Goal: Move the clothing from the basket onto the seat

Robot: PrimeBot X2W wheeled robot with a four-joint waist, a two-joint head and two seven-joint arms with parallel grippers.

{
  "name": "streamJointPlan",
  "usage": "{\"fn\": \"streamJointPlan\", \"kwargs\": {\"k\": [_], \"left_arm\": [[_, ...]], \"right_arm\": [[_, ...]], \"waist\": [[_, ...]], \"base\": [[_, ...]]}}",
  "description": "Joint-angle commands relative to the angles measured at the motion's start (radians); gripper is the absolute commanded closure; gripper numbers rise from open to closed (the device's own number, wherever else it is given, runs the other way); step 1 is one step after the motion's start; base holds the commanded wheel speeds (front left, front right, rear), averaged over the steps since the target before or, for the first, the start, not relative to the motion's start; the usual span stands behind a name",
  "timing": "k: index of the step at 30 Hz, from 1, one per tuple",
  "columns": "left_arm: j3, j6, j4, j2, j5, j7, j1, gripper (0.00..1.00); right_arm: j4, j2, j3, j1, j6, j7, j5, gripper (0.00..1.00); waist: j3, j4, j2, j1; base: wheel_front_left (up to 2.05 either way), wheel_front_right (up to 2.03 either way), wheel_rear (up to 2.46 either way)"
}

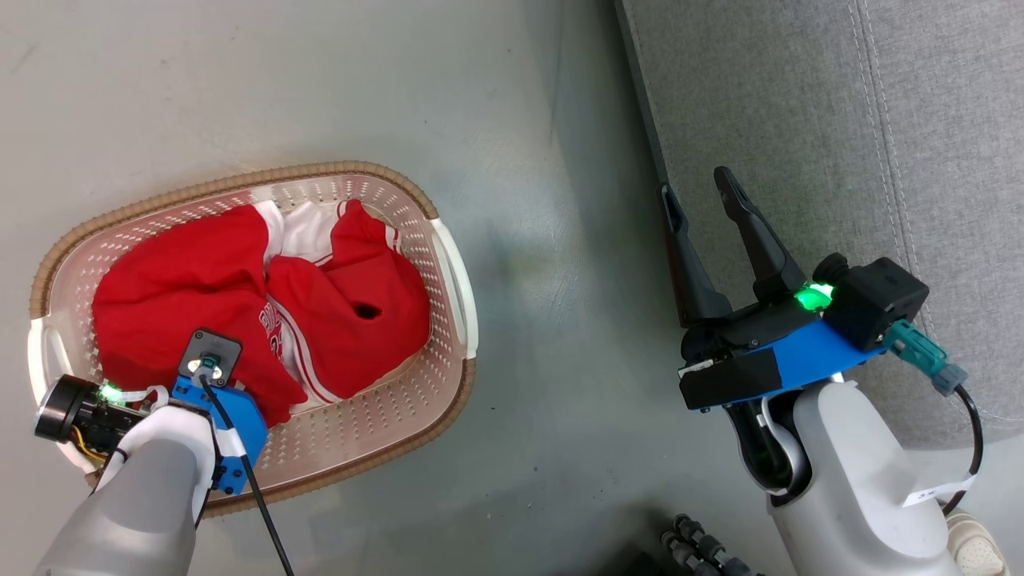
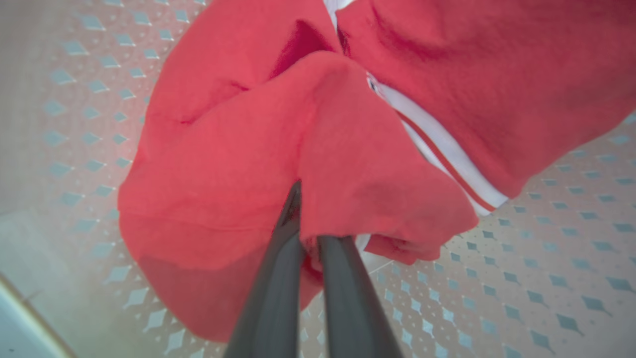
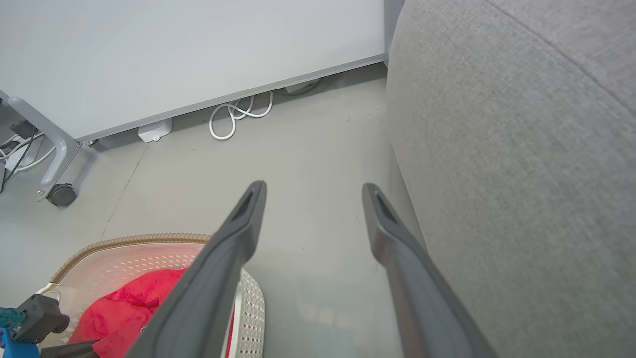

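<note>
Red clothing (image 1: 240, 312) with white trim lies heaped in the cream basket (image 1: 448, 264) on the floor at the left of the head view. My left arm reaches down into the basket's near end. In the left wrist view my left gripper (image 2: 303, 219) is shut on a fold of the red clothing (image 2: 238, 164), its fingers (image 2: 278, 278) pressed close with cloth pinched between them. My right gripper (image 1: 704, 188) hovers open and empty by the edge of the grey seat (image 1: 840, 144). The right wrist view shows its fingers (image 3: 233, 238) spread wide beside the seat (image 3: 521, 174), with the basket (image 3: 149, 241) at lower left.
A white wheeled partition panel (image 3: 174, 59) stands beyond the basket, with a coiled white cable (image 3: 238, 114) and a castor (image 3: 62, 195) at its foot. Grey floor (image 1: 560, 320) separates basket and seat. A person's shoe (image 1: 976, 544) shows at the lower right.
</note>
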Motion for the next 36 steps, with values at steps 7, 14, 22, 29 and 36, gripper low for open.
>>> {"fn": "streamJointPlan", "kwargs": {"k": [7, 14, 22, 29, 36], "left_arm": [[-0.009, -0.017, 0.015, 0.003, -0.019, -0.011, -0.014, 1.0], [-0.012, -0.033, 0.021, -0.009, -0.036, -0.034, -0.004, 1.0], [-0.012, -0.049, 0.031, -0.041, -0.064, -0.062, 0.027, 1.0], [-0.029, -0.069, 0.035, -0.084, -0.082, -0.087, 0.069, 1.0], [-0.046, -0.087, 0.029, -0.134, -0.107, -0.112, 0.124, 1.0]], "right_arm": [[0.003, -0.003, -0.005, -0.009, 0.0, -0.005, -0.005, 0.0], [0.014, -0.003, -0.01, -0.009, 0.0, -0.005, -0.01, 0.0], [0.033, -0.003, -0.027, 0.018, 0.0, -0.004, -0.028, 0.0], [0.067, -0.003, -0.05, 0.066, 0.0, -0.004, -0.055, 0.0], [0.114, -0.003, -0.072, 0.136, 0.0, -0.004, -0.092, 0.0]], "waist": [[-0.01, 0.007, 0.0, 0.0], [-0.042, 0.016, 0.0, 0.0], [-0.143, 0.036, 0.0, 0.0], [-0.281, 0.07, 0.0, 0.0], [-0.438, 0.115, 0.0, 0.0]], "base": [[0.0, 0.0, 0.0], [0.0, 0.0, 0.0], [0.0, 0.0, 0.0], [0.0, 0.0, 0.0], [0.0, 0.0, 0.0]]}}
